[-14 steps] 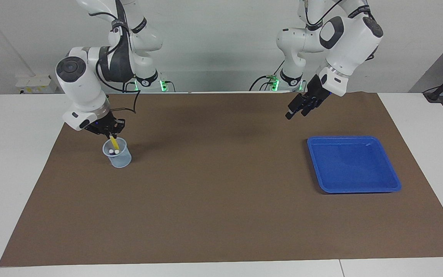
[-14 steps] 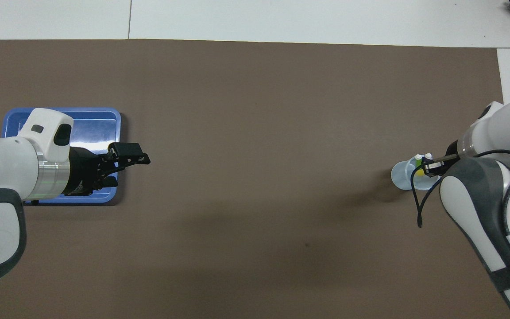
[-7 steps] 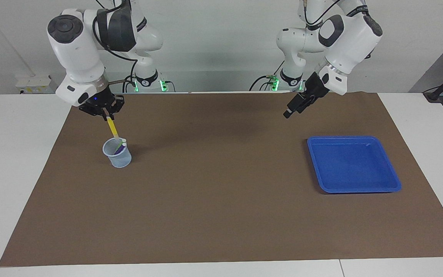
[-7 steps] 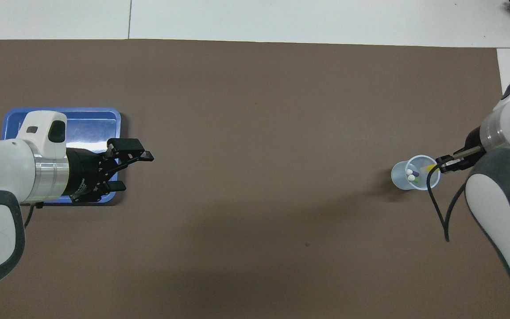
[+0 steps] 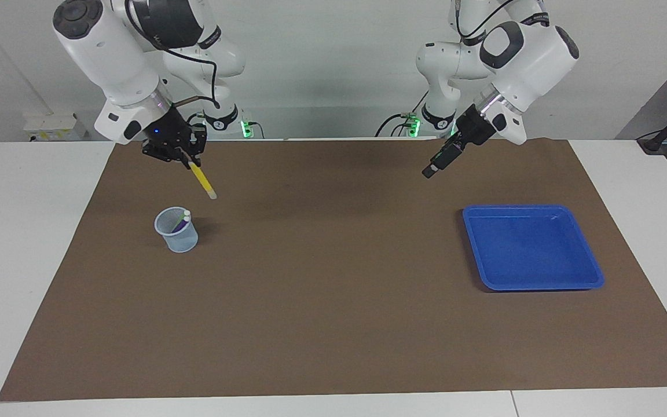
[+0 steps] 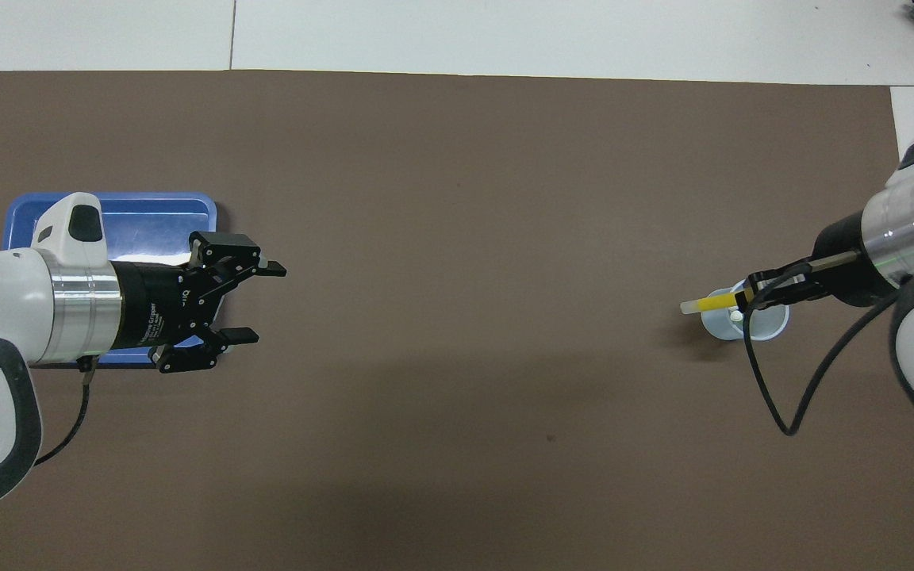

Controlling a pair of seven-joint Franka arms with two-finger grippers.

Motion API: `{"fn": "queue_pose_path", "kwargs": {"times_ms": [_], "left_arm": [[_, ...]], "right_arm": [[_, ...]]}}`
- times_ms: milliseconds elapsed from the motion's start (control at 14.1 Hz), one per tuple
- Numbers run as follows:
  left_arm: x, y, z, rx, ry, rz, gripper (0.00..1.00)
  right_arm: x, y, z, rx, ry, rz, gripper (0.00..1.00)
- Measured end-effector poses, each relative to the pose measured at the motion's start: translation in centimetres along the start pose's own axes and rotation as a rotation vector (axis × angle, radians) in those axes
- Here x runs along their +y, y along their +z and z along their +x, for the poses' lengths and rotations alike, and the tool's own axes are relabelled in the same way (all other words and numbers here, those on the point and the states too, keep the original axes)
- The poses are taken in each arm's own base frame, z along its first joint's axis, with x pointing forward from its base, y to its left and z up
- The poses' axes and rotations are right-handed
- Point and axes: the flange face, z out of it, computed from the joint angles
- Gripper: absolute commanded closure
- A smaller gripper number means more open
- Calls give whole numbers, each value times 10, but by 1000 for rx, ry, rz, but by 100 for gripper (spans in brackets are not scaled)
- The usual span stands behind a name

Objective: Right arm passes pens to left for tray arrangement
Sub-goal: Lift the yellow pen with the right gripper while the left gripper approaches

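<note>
My right gripper [image 5: 187, 160] is shut on the upper end of the yellow pen [image 5: 202, 181], which hangs slanted in the air with its pale tip pointing down, above the mat beside the cup. In the overhead view the right gripper [image 6: 749, 298] hides part of the cup while the yellow pen [image 6: 709, 304] points toward the table's middle. A green pen [image 5: 182, 219] and a purple pen [image 5: 177, 227] stand in the cup. The blue tray [image 5: 533, 248] lies empty at the left arm's end. My left gripper [image 6: 260, 304] is open in the air beside the tray [image 6: 151, 218], holding nothing.
The pale blue cup [image 5: 177, 233] stands on the brown mat [image 5: 333, 324] at the right arm's end. White table [image 5: 21, 231] surrounds the mat. A black cable [image 6: 774, 396] loops down from the right wrist.
The right gripper has lifted the yellow pen out of the cup and swung it toward the table's middle. The left gripper has turned at the wrist and shifted slightly toward the middle.
</note>
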Motion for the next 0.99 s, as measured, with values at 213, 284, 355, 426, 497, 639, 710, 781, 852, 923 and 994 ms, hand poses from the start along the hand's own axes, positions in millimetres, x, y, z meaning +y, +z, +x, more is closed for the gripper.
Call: {"fn": "queue_pose_path", "kwargs": {"times_ms": [213,284,355,426,497,639,710,781,852,923,994], "left_arm": [[9,1,-9,-40,-124,-82,7],[14,5,-18,-40,-152,-101,7],[19,10,-29,-41,-180,-119,7],[24,16,-40,-41,-210,-139,6],[28,21,-52,-43,-244,-161,6],[34,31,-72,-42,-329,-204,6],[37,36,-80,-41,-376,-227,7],[39,40,-88,-42,-416,-248,7],[41,43,-95,-43,-453,-267,6],[42,47,-101,-44,-482,-284,6],[41,52,-106,-43,-507,-301,6]], "right_arm": [[-32,0,4,25,84,120,100],[-44,0,6,41,99,146,100],[-57,1,8,60,115,168,100],[-71,2,10,79,136,187,100],[-86,4,11,97,161,198,100],[-117,12,12,125,213,231,100],[-132,18,12,137,236,259,100],[-144,26,11,150,253,280,100],[-155,34,9,166,265,295,100],[-168,41,6,178,277,303,100],[-181,45,1,183,292,310,100]]}}
